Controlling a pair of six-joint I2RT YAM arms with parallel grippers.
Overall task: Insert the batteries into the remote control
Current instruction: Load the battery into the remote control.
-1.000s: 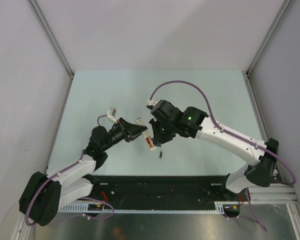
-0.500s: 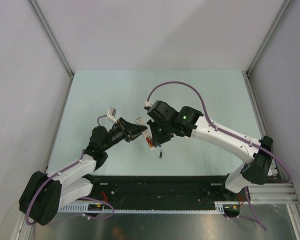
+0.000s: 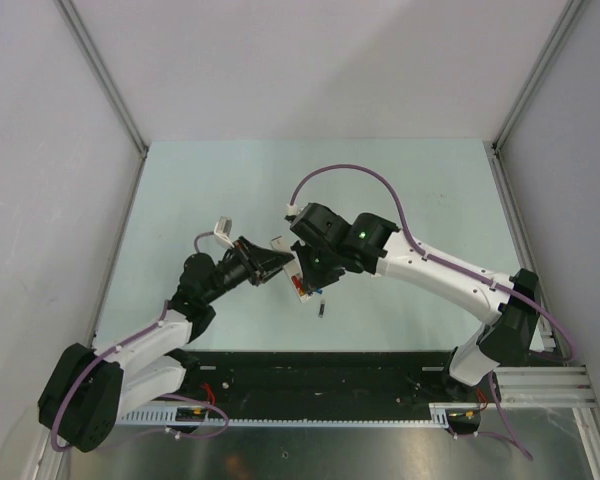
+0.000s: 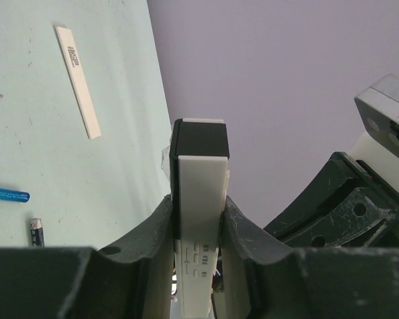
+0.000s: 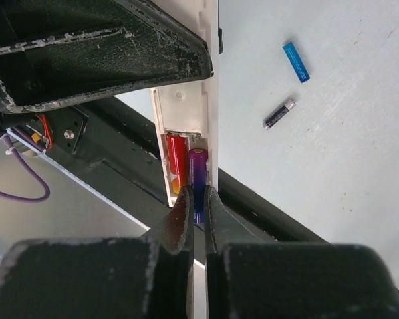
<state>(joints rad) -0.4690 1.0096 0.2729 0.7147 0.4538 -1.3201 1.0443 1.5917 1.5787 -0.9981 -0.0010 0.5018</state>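
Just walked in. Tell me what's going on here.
The left claw grips the remote control, its battery bay open. The right claw holds a purple battery in the bay, beside a red battery already seated. A blue battery and a black battery lie loose on the table.

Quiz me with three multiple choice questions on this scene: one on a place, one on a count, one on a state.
1. Where is the red battery? A on the table; B in the remote control's compartment; C on the metal rail.
2. How many batteries lie loose on the table in the right wrist view? A none; B five; C two.
3. What is the left gripper doing? A clamping the remote control; B hanging open; C clamping a loose battery.
Answers: B, it sits in the open bay; C, one blue battery and one black battery; A, it squeezes the white bar's sides.
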